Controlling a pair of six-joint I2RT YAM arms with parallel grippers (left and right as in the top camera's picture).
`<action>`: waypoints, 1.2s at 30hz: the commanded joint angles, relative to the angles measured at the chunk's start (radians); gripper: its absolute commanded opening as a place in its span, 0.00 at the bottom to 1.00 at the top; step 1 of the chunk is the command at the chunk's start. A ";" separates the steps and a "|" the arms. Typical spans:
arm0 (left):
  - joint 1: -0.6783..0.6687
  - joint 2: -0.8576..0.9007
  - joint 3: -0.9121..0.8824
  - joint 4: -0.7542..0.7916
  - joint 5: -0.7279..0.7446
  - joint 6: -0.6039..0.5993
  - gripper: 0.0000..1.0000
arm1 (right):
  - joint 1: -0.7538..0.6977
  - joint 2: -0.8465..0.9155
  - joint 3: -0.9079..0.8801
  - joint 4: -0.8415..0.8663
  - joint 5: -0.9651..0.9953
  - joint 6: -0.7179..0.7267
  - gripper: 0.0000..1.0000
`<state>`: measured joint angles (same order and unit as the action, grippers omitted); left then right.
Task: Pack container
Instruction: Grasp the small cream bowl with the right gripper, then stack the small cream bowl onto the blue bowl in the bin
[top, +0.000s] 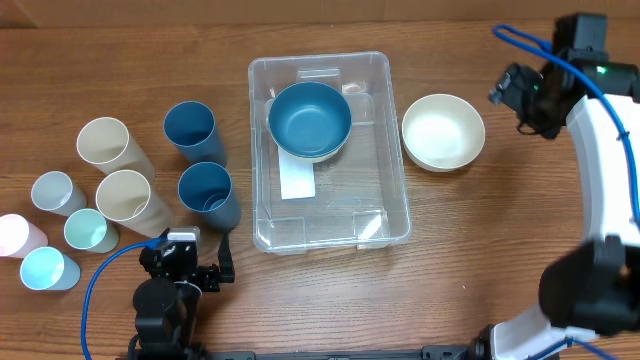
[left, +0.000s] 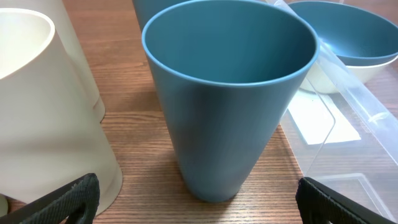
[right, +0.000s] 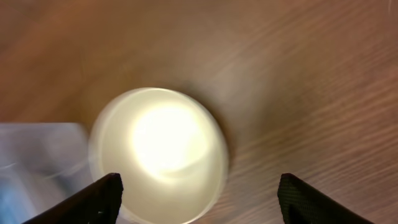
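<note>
The wooden table (top: 480, 250) fills the overhead view. At its centre sits the container (top: 345, 205), clear plastic, lying open. In the upper half of the container rests a dark blue bowl (top: 310, 120). In the left wrist view it seems to nest in a pale bowl, though only a thin rim shows. A white bowl (top: 443, 131) stands just right of the container, close to its wall, and appears blurred in the right wrist view.

The right gripper (right: 200, 193) hovers above that white bowl at the upper right, its fingers wide apart with nothing between them. The left gripper (left: 198, 199) is at the lower left, its fingers also spread wide. It faces a dark blue cup (top: 208, 195) that stands upright directly before it, just beside the container's left wall.

A second dark blue cup (top: 190, 130) stands behind the first. Two cream cups (top: 108, 145) crowd in at its left. Four smaller pastel cups (top: 52, 190) cluster at the far left edge. A white label (top: 297, 178) lies on the container's floor.
</note>
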<state>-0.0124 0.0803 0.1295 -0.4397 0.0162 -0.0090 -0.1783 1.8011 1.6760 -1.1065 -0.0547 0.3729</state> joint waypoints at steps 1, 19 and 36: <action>0.006 -0.008 -0.003 0.003 0.010 -0.017 1.00 | -0.034 0.121 -0.063 0.023 -0.098 0.005 0.76; 0.006 -0.008 -0.003 0.003 0.010 -0.017 1.00 | 0.047 0.170 -0.143 0.063 -0.012 0.052 0.04; 0.006 -0.008 -0.003 0.003 0.010 -0.018 1.00 | 0.610 -0.116 -0.095 0.239 0.080 0.073 0.04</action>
<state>-0.0124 0.0803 0.1295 -0.4397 0.0162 -0.0090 0.3977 1.5913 1.5829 -0.9253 -0.0242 0.4404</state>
